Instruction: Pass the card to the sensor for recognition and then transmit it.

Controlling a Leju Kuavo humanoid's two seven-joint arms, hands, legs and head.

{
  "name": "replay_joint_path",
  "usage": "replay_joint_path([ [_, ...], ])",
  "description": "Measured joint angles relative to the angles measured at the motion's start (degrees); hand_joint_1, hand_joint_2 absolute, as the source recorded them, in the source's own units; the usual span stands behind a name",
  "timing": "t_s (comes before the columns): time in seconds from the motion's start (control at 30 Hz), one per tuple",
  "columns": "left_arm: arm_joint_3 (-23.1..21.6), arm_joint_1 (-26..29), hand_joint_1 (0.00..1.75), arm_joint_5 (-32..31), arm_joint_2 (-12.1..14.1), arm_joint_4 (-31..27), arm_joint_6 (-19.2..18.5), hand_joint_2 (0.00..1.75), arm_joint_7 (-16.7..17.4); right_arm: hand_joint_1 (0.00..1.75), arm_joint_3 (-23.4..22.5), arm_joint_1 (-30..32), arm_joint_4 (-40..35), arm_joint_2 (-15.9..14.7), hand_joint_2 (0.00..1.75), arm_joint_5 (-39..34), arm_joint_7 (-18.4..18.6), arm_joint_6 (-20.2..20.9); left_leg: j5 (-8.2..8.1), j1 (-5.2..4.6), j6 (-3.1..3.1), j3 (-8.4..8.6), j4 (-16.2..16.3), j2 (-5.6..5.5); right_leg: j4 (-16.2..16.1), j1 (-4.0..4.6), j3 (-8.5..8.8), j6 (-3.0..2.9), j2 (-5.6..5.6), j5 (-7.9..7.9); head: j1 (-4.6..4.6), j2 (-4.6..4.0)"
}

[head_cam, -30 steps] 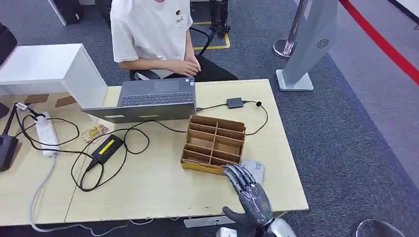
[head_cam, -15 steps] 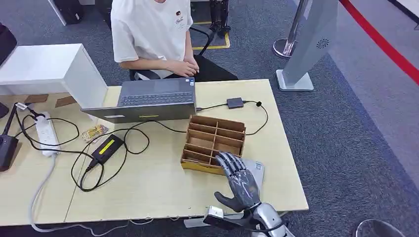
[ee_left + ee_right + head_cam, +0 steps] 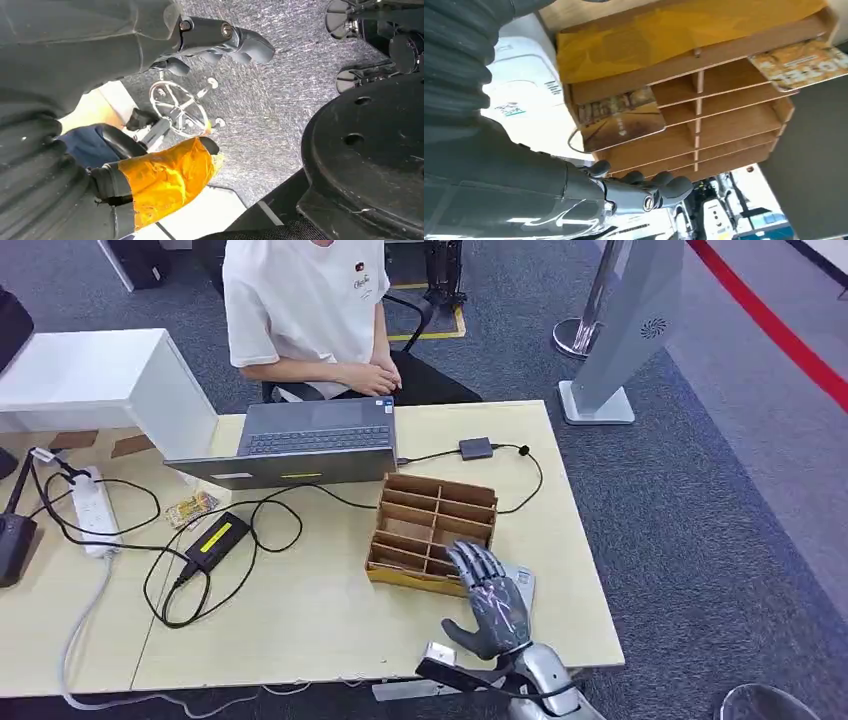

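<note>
L wrist cam looks down at grey speckled carpet [image 3: 280, 95]. The left hand [image 3: 150, 35] hangs above the carpet: grey ribbed cover, dark fingers [image 3: 240, 42] spread open w/ nothing in them, and a patch of orange tape [image 3: 165, 180] wrapped round a dark part just beside the cover. On the carpet near the fingers sits a chrome star-shaped chair base [image 3: 180, 105] w/ small casters; next to it a pale tabletop edge [image 3: 95, 107], partly hidden by the hand.

A person [image 3: 305, 310] sits behind the laptop [image 3: 312, 445] (lid open upright).
</note>
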Motion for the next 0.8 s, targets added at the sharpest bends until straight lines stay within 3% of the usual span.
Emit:
replay_joint_path([
  [0.8,0.0,0.0,0.00,-0.5,-0.1,0.0,0.2,1.75,0.0,0.00,-3.5,0.1,0.2,-0.2,1.75,0.9,0.3,0.1,0.00,0.00,0.00,0.00,0.0,0.00,0.0,0.00,-0.01,0.00,0.00,0.00,0.00,-0.02],
])
